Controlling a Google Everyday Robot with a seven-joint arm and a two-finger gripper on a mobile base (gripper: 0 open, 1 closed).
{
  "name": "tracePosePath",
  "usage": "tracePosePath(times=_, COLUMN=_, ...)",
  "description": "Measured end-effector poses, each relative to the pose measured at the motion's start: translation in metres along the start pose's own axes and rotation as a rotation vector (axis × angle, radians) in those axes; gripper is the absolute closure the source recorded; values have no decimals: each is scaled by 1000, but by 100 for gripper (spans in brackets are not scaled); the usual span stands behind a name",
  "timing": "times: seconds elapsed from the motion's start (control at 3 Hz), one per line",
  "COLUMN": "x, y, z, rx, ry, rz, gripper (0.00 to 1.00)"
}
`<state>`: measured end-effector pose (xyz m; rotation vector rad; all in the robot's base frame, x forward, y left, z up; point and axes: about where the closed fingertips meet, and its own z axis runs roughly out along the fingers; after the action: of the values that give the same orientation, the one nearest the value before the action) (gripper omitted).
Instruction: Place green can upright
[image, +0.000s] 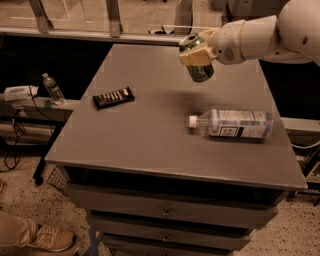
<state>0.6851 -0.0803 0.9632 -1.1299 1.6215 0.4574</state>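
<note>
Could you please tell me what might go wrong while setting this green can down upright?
The gripper holds the green can tilted above the table; released like this, it would likely topple and roll. The bottle lies on its side nearby; a descent toward it could knock it.
</note>
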Motion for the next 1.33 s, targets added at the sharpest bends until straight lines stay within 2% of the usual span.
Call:
tracePosePath(times=0.33, x=-5, y=-5, z=12, rx=7, ry=-146, rz=90, gripper=100)
tracePosePath(times=0.67, x=-9, y=-7, z=17, rx=24, ry=-234, rz=129, gripper=100)
tracePosePath(times=1.33, x=-4, y=-3, z=37, rx=48, ry=-321, rz=134, gripper=100)
